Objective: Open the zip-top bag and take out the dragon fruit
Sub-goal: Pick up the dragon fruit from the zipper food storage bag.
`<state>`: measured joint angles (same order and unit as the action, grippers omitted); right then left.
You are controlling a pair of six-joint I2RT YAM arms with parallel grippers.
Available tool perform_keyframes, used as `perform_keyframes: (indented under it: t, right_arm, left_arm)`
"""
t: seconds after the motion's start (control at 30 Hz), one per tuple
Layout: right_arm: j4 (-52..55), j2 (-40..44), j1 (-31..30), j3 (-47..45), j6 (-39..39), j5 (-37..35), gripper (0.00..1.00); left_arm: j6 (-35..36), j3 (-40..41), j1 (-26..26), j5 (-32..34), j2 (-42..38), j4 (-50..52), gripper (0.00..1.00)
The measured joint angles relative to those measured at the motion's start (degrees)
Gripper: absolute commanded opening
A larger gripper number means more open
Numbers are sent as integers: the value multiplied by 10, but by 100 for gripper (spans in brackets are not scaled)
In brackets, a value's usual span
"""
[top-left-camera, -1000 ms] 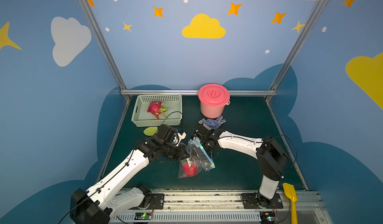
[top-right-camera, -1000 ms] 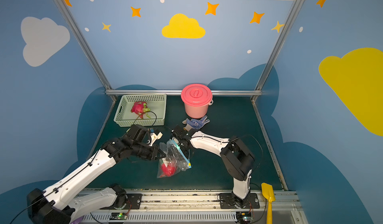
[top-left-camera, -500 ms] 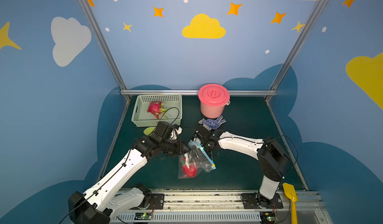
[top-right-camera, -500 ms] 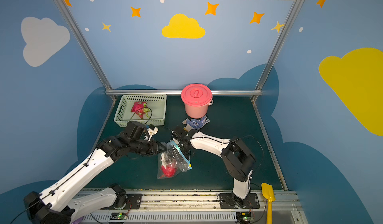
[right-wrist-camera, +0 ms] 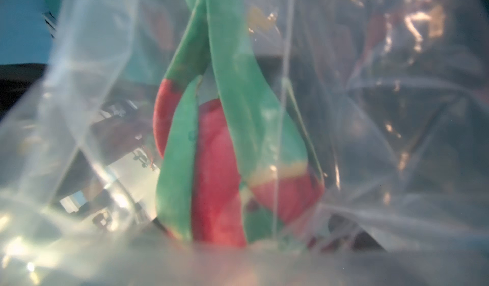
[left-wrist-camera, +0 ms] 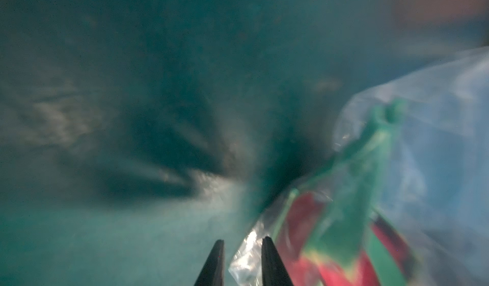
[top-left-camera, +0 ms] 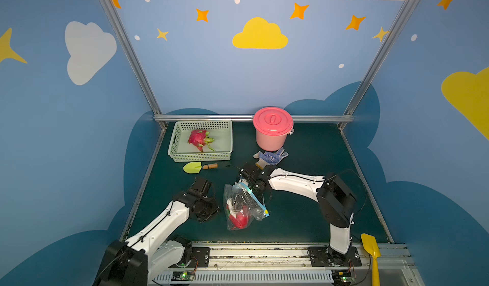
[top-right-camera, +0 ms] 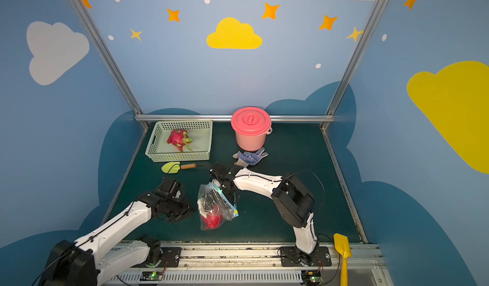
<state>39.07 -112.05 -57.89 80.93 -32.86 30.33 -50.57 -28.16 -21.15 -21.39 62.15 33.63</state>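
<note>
The zip-top bag (top-left-camera: 247, 204) (top-right-camera: 218, 205) stands crumpled mid-table, with its light-blue zip strip (top-left-camera: 256, 200) running down to the yellow slider (top-left-camera: 266, 213). A red and green dragon fruit (top-left-camera: 238, 218) (top-right-camera: 211, 220) (right-wrist-camera: 219, 165) lies inside it. My left gripper (top-left-camera: 217, 210) (top-right-camera: 189, 210) (left-wrist-camera: 243, 241) is low at the bag's left side. Its fingertips stand narrowly apart with a flap of clear plastic (left-wrist-camera: 246, 258) between them. My right gripper (top-left-camera: 254, 189) (top-right-camera: 227, 189) is at the bag's upper end by the zip strip. Plastic fills its wrist view and hides its fingers.
A pale green basket (top-left-camera: 201, 157) at the back left holds another dragon fruit (top-left-camera: 199, 139). A pink lidded bucket (top-left-camera: 272, 128) stands at the back. A blue-dotted glove (top-left-camera: 271, 157) lies before it. A small green trowel (top-left-camera: 197, 167) lies beside the basket. A yellow shovel (top-left-camera: 370, 247) rests on the front rail.
My left gripper has left the bag's upper end and dropped back to its lower left side, its jaws parting. The trowel now shows. The right gripper has stayed at the zip strip.
</note>
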Motion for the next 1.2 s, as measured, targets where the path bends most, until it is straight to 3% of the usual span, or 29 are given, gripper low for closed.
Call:
perform_keyframes:
  t: [0.27, 0.47, 0.63, 0.8, 0.97, 1.2]
  right_arm:
    - [28, -60, -21, 73, 5, 10, 87]
    - [36, -61, -19, 73, -5, 11, 54]
    - [-4, 5, -2, -15, -18, -3, 46]
    - [-36, 127, 40, -144, -10, -13, 45]
    - [-101, 251, 111, -234, 19, 49, 44]
    - [-126, 358, 185, -246, 90, 173, 45]
  left_arm:
    - [-9, 21, -2, -36, 58, -87, 25]
    - [-5, 13, -1, -45, 71, -90, 27]
    - [17, 0, 0, -41, 48, -76, 72]
    - [37, -43, 17, -38, -34, -64, 100]
    - [35, -61, 41, -86, -95, -110, 100]
    - [-10, -150, 58, -193, -76, -192, 100]
